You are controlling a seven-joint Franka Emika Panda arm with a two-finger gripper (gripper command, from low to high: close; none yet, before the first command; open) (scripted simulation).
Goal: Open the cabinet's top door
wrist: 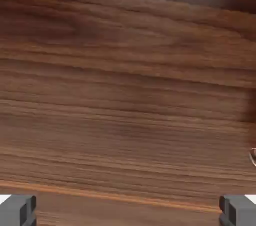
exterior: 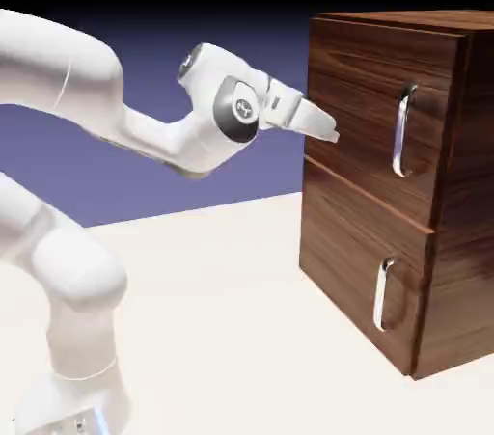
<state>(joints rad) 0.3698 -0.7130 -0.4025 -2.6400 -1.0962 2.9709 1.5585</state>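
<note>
A: You're looking at a pale table (exterior: pixel 222 308) lying under a blue-violet backdrop, with the cabinet (exterior: pixel 463 259) standing on the table at the exterior view's right.

B: And where's the top door sitting for you?

A: The top door (exterior: pixel 371 124) is taking up the upper part of the cabinet's front, with its handle (exterior: pixel 403 131) running upright near the door's right edge. The lower panel (exterior: pixel 359 269) is sitting beneath it with its own shorter handle (exterior: pixel 385 295). Both are lying flush with the cabinet.

B: How's your gripper doing?

A: Your gripper (exterior: pixel 326 129) is hovering level near the door's left edge, well left of the handle. I can't tell whether it's touching the wood.

B: And the fingers?

A: They're standing spread wide. In the hand view you're seeing one fingertip (wrist: pixel 20 210) at each bottom corner, nothing between them, and wood grain filling everything else but a sliver of the handle at the right edge.
</note>
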